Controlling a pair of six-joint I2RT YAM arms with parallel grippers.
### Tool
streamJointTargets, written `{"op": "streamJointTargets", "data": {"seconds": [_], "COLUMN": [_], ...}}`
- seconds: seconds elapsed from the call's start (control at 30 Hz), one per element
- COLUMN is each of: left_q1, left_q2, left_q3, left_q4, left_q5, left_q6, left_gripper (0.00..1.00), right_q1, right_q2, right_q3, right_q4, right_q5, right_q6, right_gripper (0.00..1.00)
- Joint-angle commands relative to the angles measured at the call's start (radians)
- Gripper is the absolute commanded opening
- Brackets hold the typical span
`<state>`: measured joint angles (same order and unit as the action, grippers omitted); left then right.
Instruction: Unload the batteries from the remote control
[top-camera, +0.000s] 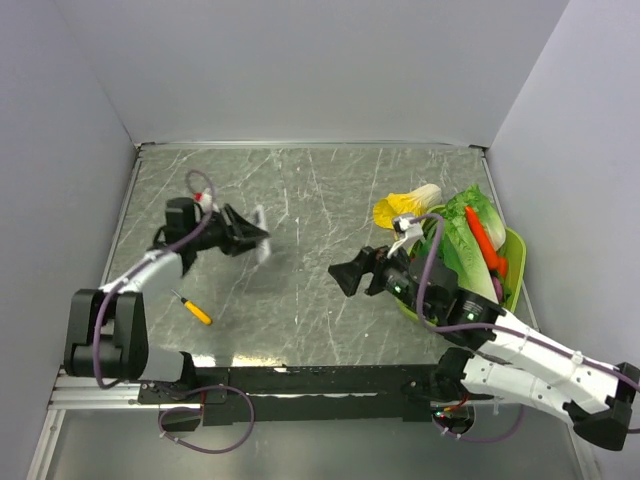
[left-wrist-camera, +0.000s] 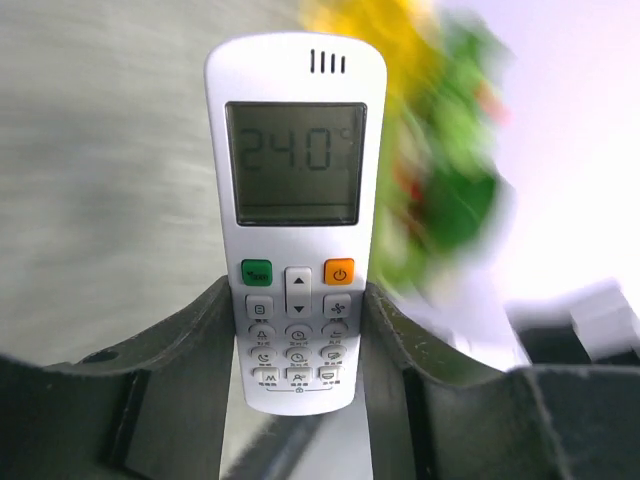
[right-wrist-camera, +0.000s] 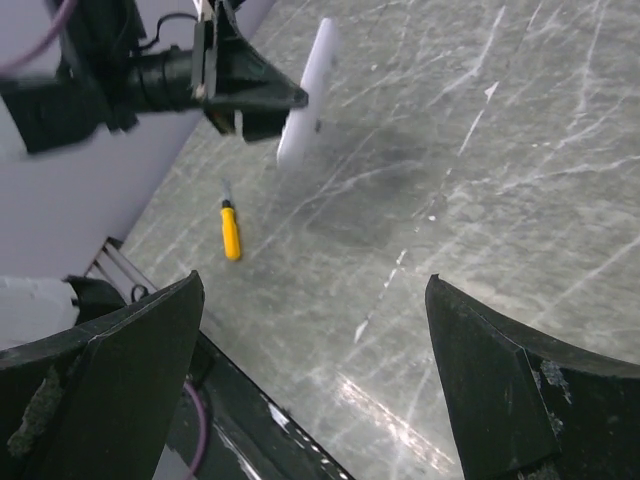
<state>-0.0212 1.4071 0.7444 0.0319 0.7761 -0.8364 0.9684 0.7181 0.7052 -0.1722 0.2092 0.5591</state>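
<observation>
Remote control (left-wrist-camera: 297, 230) sat clamped in left claw (left-wrist-camera: 297, 330), clear of the worktop (top-camera: 320, 190), left side. Right claw (top-camera: 342, 277) gaped apart mid-worktop, empty; yellow screwdriver (top-camera: 194, 308) near front-left edge.

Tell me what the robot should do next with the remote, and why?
Probably bring the open right pincer across towards the slim white plastic remote control. The left pincer grips it off the table, buttons facing its own camera, so the battery side likely faces away. No batteries show yet, and the right pincer is empty, apart from it.
</observation>
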Motion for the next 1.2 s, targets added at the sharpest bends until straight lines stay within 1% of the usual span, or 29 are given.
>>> {"op": "streamJointTargets", "data": {"seconds": [0.0, 0.03, 0.07, 0.1, 0.2, 0.23, 0.27, 0.33, 0.37, 0.43, 0.5, 0.57, 0.63, 0.67, 0.7, 0.73, 0.8, 0.83, 0.87, 0.9, 0.93, 0.97, 1.0, 1.03, 1.07, 1.1, 1.13, 1.17], "left_q1": [-0.191, -0.218, -0.239, -0.275, -0.318, -0.327, -0.336, -0.364, -0.373, -0.398, -0.417, -0.430, -0.442, -0.447, -0.453, -0.454, -0.459, -0.460, -0.462, -0.462, -0.464, -0.464, -0.464, -0.464, -0.464, -0.464, -0.464, -0.462], "left_q2": [-0.066, -0.065, -0.059, -0.053, -0.043, -0.045, -0.048, -0.054, -0.062, -0.074, -0.079, -0.082, -0.079, -0.074, -0.071, -0.066, -0.068, -0.069, -0.069, -0.066, -0.059, -0.054, -0.050, -0.043, -0.042, -0.042, -0.046, -0.053], "left_q3": [-0.166, -0.197, -0.245, -0.263, -0.310, -0.319, -0.318, -0.301, -0.294, -0.274, -0.254, -0.221, -0.211, -0.211, -0.211, -0.203, -0.194, -0.188, -0.188, -0.189, -0.200, -0.206, -0.212, -0.218, -0.220, -0.223, -0.221, -0.220], "left_q4": [0.723, 0.816, 0.895, 1.018, 1.185, 1.201, 1.197, 1.156, 1.142, 1.102, 1.059, 0.969, 0.977, 1.037, 1.066, 1.080, 1.030, 0.999, 0.972, 0.974, 0.997, 1.022, 1.055, 1.063, 1.063, 1.044, 1.024, 0.995], "left_q5": [0.337, 0.342, 0.347, 0.351, 0.361, 0.361, 0.361, 0.359, 0.356, 0.350, 0.345, 0.339, 0.336, 0.338, 0.345, 0.350, 0.350, 0.347, 0.344, 0.345, 0.348, 0.351, 0.354, 0.357, 0.356, 0.357, 0.351, 0.347], "left_q6": [-0.388, -0.444, -0.492, -0.559, -0.647, -0.655, -0.655, -0.630, -0.621, -0.601, -0.566, -0.526, -0.526, -0.546, -0.584, -0.592, -0.561, -0.541, -0.517, -0.521, -0.533, -0.565, -0.578, -0.587, -0.592, -0.587, -0.578, -0.545], "left_gripper": [0.02, 0.01, 0.01, 0.01, 0.01, 0.01, 0.01, 0.01, 0.01, 0.01, 0.01, 0.01, 0.01, 0.01, 0.01, 0.01, 0.01, 0.01, 0.01, 0.01, 0.01, 0.02, 0.06, 0.09, 0.15, 0.33, 0.37, 0.41], "right_q1": [-0.023, -0.028, -0.037, -0.043, -0.094, -0.147, -0.175, -0.235, -0.270, -0.283, -0.281, -0.283, -0.283, -0.283, -0.281, -0.280, -0.281, -0.281, -0.280, -0.283, -0.281, -0.280, -0.281, -0.280, -0.281, -0.281, -0.280, -0.281], "right_q2": [0.114, 0.130, 0.147, 0.168, 0.190, 0.195, 0.199, 0.233, 0.248, 0.291, 0.322, 0.336, 0.351, 0.356, 0.371, 0.380, 0.402, 0.408, 0.415, 0.415, 0.415, 0.412, 0.406, 0.402, 0.388, 0.379, 0.371, 0.350], "right_q3": [0.085, 0.085, 0.083, 0.080, 0.033, 0.007, -0.048, -0.088, -0.105, -0.096, -0.055, -0.038, -0.035, -0.027, -0.023, -0.023, -0.032, -0.038, -0.049, -0.053, -0.056, -0.059, -0.059, -0.059, -0.056, -0.055, -0.053, -0.044], "right_q4": [0.164, 0.201, 0.232, 0.247, 0.293, 0.386, 0.437, 0.592, 0.629, 0.655, 0.639, 0.658, 0.672, 0.653, 0.646, 0.648, 0.695, 0.721, 0.740, 0.770, 0.780, 0.784, 0.787, 0.780, 0.772, 0.758, 0.719, 0.689], "right_q5": [-0.034, -0.113, -0.138, -0.149, -0.177, -0.204, -0.314, -0.422, -0.486, -0.530, -0.585, -0.620, -0.636, -0.634, -0.640, -0.648, -0.668, -0.686, -0.697, -0.705, -0.712, -0.712, -0.709, -0.706, -0.696, -0.688, -0.679, -0.645], "right_q6": [0.078, 0.075, 0.078, 0.108, 0.209, 0.235, 0.261, 0.338, 0.360, 0.351, 0.319, 0.318, 0.324, 0.334, 0.337, 0.341, 0.361, 0.367, 0.380, 0.383, 0.383, 0.384, 0.381, 0.377, 0.360, 0.352, 0.340, 0.317], "right_gripper": [1.00, 1.00, 1.00, 1.00, 1.00, 1.00, 1.00, 1.00, 0.99, 0.97, 0.97, 0.97, 0.96, 0.96, 0.96, 0.95, 0.93, 0.86, 0.81, 0.75, 0.64, 0.59, 0.54, 0.45, 0.41, 0.38, 0.33, 0.31]}}
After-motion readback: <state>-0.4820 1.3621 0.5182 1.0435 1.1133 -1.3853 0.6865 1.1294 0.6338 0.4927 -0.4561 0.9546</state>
